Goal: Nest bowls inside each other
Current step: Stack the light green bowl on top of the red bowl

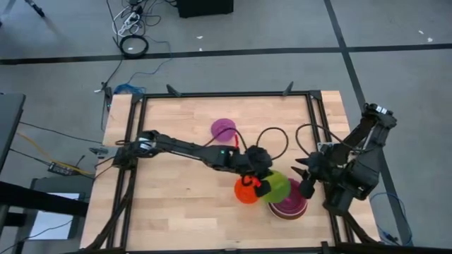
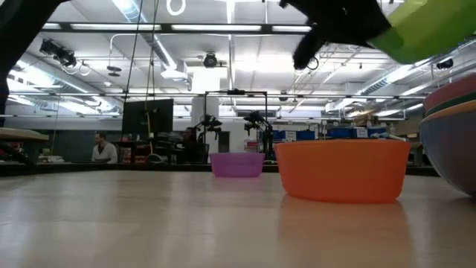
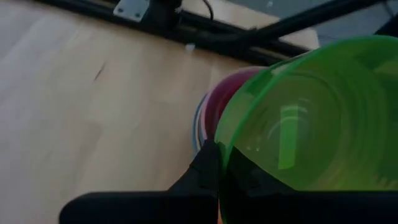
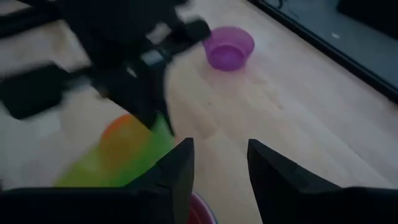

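Note:
My left gripper [image 1: 264,185] is shut on a green bowl [image 1: 277,186], which hangs tilted in the air over a stack of nested bowls [image 1: 288,206] with a magenta one on top. The stack stands on the table near its right front corner. An orange bowl [image 1: 245,191] stands on its base just left of the stack. A purple bowl [image 1: 223,130] stands farther back, on its base. My right gripper [image 4: 219,165] hovers open right of the stack, touching nothing. The low view shows the green bowl [image 2: 425,30] high above the orange bowl [image 2: 342,170]. My left gripper pinches the green bowl's rim [image 3: 225,144] with one finger [image 3: 205,171] outside the wall and the other inside, showing dark through the translucent plastic. The fingers slant downward from the table's left. The bowl is lifted clear and tilted, above the stack [image 3: 214,106].
Black frame rails [image 1: 226,94] run around the wooden table top [image 1: 176,197]. Bare wood lies left of the orange bowl and in front of it. Cables [image 1: 272,137] loop over the table behind the bowls. The left arm [image 4: 124,56] crosses the right wrist view.

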### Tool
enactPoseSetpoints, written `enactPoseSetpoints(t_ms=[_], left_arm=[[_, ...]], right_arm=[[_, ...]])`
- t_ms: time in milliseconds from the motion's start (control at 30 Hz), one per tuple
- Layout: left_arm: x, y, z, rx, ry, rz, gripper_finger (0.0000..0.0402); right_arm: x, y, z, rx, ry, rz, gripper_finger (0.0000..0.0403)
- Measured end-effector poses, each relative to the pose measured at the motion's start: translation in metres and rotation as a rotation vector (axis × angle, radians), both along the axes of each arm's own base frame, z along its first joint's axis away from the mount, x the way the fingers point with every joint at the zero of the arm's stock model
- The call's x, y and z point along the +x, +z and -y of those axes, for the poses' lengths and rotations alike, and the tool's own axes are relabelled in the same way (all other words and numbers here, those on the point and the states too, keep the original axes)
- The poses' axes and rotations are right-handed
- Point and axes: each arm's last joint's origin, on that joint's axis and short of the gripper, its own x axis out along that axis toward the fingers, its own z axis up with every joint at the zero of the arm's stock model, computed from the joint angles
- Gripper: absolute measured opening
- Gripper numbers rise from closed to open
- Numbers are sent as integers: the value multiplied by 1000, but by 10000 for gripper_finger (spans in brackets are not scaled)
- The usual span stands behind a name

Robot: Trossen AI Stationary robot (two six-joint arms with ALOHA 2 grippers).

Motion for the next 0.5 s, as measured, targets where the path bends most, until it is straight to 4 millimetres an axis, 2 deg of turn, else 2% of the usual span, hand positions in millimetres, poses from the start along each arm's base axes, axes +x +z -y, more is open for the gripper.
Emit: enactPoseSetpoints(t_ms=[133,300,333,500], left_arm=[[13,-13,-3,-54,18,61,2],[27,-39,-2,-106,-1,73,3],[31,-38,-1,-127,3,119,3],[32,-44,-1,-152,20,103,5]], right_arm=[[-1,1,0,-6,-3,26,135],[-1,1,0,-6,-5,28,133],[-1,1,0,-5,-5,27,133],[-1,0,0,-3,-5,24,132]])
